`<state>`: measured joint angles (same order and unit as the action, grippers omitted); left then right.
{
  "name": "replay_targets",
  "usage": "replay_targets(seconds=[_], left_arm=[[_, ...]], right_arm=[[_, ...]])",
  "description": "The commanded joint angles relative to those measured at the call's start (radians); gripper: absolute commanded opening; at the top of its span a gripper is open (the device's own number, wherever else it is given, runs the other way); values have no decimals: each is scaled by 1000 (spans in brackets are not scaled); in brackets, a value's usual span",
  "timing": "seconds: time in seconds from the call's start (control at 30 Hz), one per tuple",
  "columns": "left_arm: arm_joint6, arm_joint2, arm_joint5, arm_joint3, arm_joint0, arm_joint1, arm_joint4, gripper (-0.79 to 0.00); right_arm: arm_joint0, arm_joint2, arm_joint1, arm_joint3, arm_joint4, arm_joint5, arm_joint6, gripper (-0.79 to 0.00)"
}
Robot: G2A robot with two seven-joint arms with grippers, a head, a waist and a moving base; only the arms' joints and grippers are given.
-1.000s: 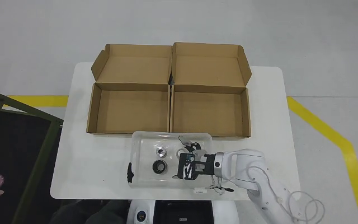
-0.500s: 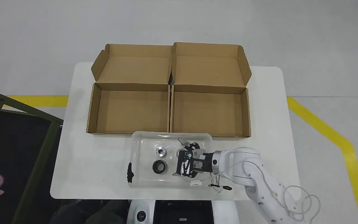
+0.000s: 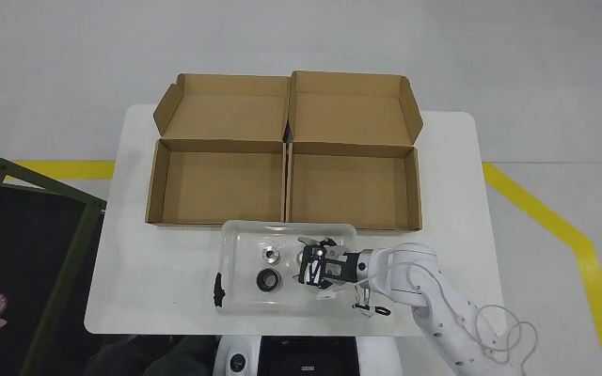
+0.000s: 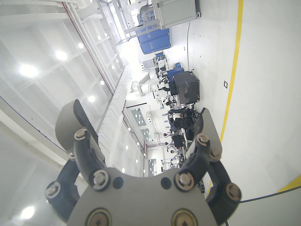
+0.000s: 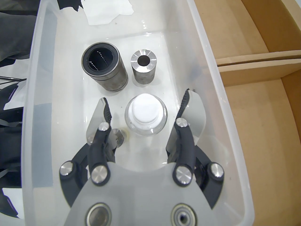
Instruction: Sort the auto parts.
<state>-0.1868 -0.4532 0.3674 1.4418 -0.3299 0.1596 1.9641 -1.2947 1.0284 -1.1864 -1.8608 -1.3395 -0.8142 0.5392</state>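
The clear bin [image 3: 282, 224] sits at the middle of the table's [image 3: 132, 273] near edge. Just behind it the left box [image 3: 221, 183] and the right box [image 3: 353, 188], both cardboard, stand side by side with their lids folded back toward the far edge.

My right jaws are down inside the bin and spread wide. They stand one on each side of a small glass vial [image 5: 145, 115] with a white cap, with a gap on both sides. The bin's long wall on the boxes' side runs close past one jaw.

Beyond the vial two metal cylinders stand upright, just apart. One is a larger bearing [image 5: 104, 65] with a dark bore and rows of tiny balls inside. The other is a shorter steel bushing [image 5: 143, 70] with a small centre hole and a bright chamfered face.

A small shiny piece [image 5: 117, 137] lies by my other jaw; I cannot tell what it is. A torn white scrap [image 5: 105, 4] clings to the bin's end wall.

From above, the bearing [image 3: 269, 278] and bushing [image 3: 271, 255] are plain, but my own wrist covers the vial, which the right wrist view lays bare. The top view adds a small black object [image 3: 217, 289] against the bin's wall toward the table's left edge.

My left jaws are also wide apart, gripping nothing, and point off into the hall.
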Motion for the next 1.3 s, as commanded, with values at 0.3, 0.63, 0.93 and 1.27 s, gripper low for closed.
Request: replay_targets(seconds=[0.3,0.63,0.93,1.27], left_arm=[[0,0,0,0,0,0,0,0],[0,0,0,0,0,0,0,0],[0,0,0,0,0,0,0,0],[0,0,0,0,0,0,0,0]], right_arm=[[25,-30,4,-11,0,-5,19,-785],[34,-20,12,-87,7,-15,-20,-785],[38,28,27,-149,46,-72,-63,-785],[97,45,30,-171,118,-87,-147,-785]])
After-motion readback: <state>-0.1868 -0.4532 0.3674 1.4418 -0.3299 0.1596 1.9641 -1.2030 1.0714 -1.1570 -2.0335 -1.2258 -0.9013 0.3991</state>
